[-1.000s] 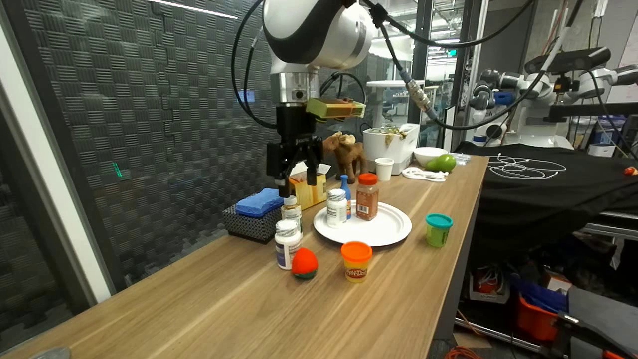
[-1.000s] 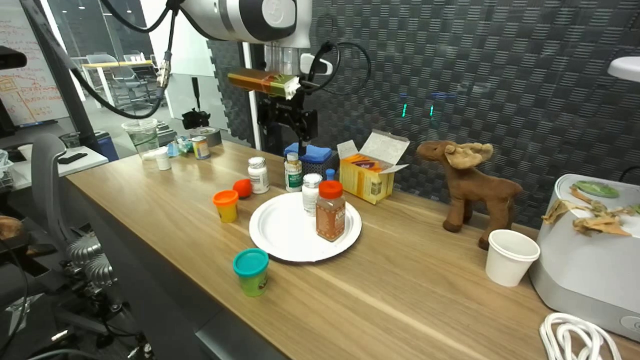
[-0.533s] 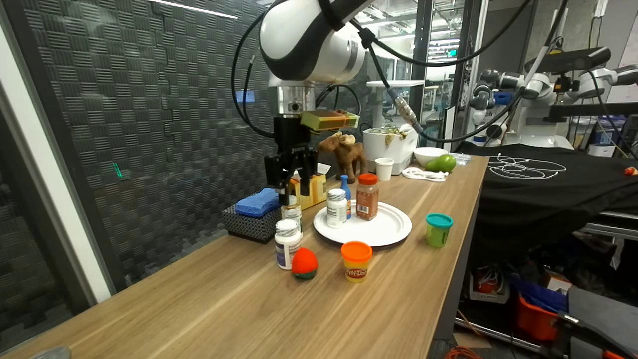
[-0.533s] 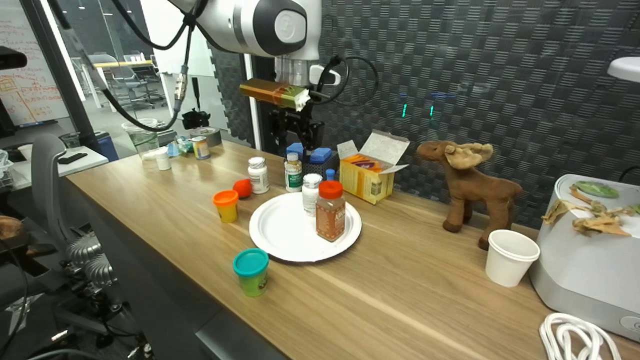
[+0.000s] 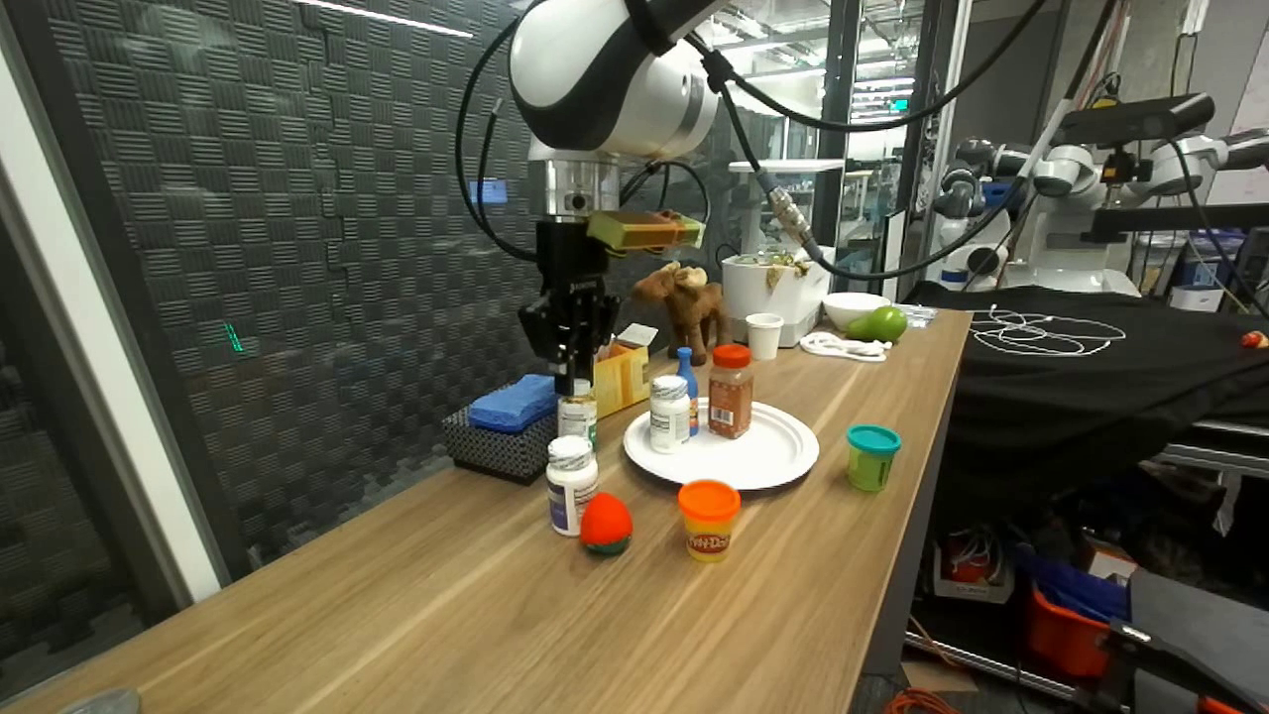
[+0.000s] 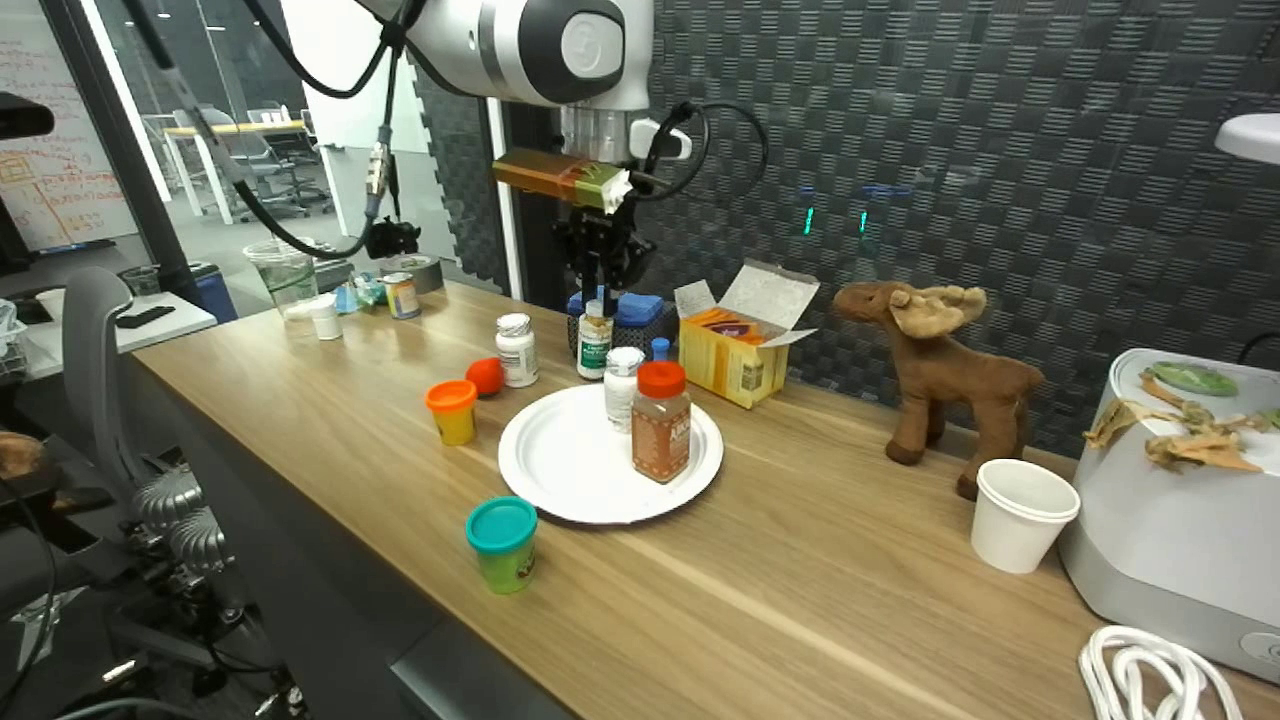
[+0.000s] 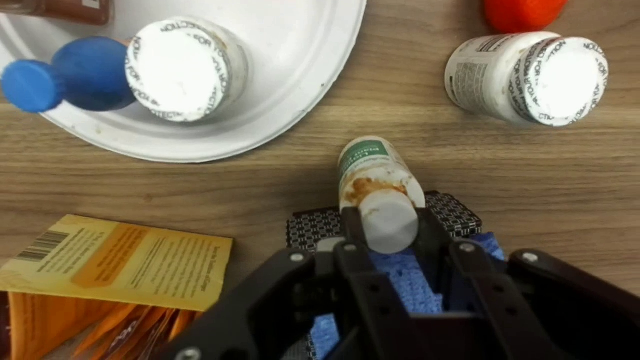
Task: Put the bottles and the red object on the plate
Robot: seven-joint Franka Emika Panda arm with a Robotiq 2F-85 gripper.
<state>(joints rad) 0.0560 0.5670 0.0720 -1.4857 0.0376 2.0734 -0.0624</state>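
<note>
Soft, even indoor light falls across the surface [image 6: 850,600] in both exterior views. A thin shadow edges the plate [image 5: 763,461], and a light strip [image 5: 385,18] gleams at the top of an exterior view. Small green lights [image 6: 808,220] glint on the dark wall [image 6: 1100,130]. In the wrist view, glare bleaches the tops of two white bottles [image 7: 187,70] to blank white, while the jaws show near-black and the ball [image 7: 522,14] reads as flat, saturated red. A white post [image 5: 100,347] leans at the stretched edge of an exterior view; black cloth [image 5: 1071,416] swallows detail.
</note>
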